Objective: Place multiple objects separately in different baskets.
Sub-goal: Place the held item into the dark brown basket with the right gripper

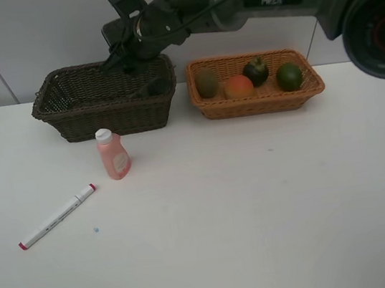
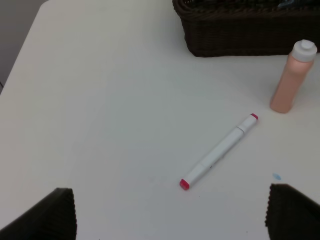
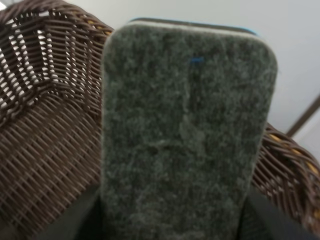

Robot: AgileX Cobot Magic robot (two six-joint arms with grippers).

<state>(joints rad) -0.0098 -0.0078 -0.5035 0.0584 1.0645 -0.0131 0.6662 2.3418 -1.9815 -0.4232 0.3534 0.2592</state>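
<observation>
My right gripper reaches across over the back of the dark brown basket. In the right wrist view it is shut on the dark felt eraser, with the dark basket's weave behind. A dark item lies in that basket's right corner. The light orange basket holds a kiwi, a peach, a mangosteen and a green fruit. On the table stand the pink bottle and the marker. My left gripper is open with the marker ahead of it.
The white table spreads out in front of both baskets, and a wall stands close behind them. A small blue speck lies near the marker. The right arm's dark body hangs over the back right corner.
</observation>
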